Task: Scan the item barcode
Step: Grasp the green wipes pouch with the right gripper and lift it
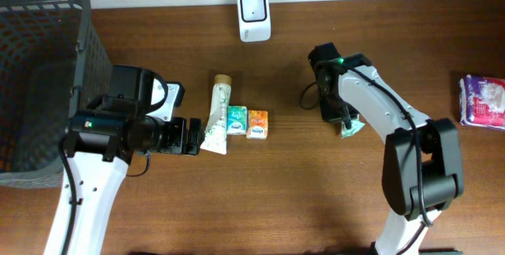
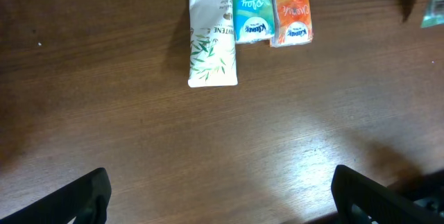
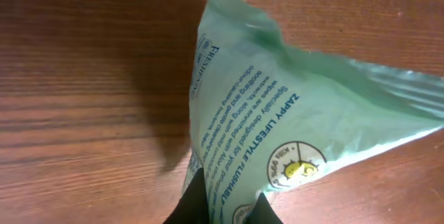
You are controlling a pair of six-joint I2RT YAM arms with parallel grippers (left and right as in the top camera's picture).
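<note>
My right gripper (image 1: 345, 121) is shut on a pale green wipes packet (image 1: 352, 128), right of the table's middle. In the right wrist view the packet (image 3: 277, 113) fills the frame, pinched at its lower end between the two dark fingertips (image 3: 194, 203), its printed text facing the camera and no barcode showing. A white scanner (image 1: 254, 16) stands at the back edge, to the left of and behind the packet. My left gripper (image 1: 192, 136) is open just left of a white tube (image 1: 217, 117), with nothing between its fingers (image 2: 87, 196).
Beside the tube (image 2: 211, 33) lie a teal tissue pack (image 2: 252, 10) and an orange tissue pack (image 2: 291, 16). A dark mesh basket (image 1: 39, 73) fills the left side. A purple packet (image 1: 483, 101) lies at the right edge.
</note>
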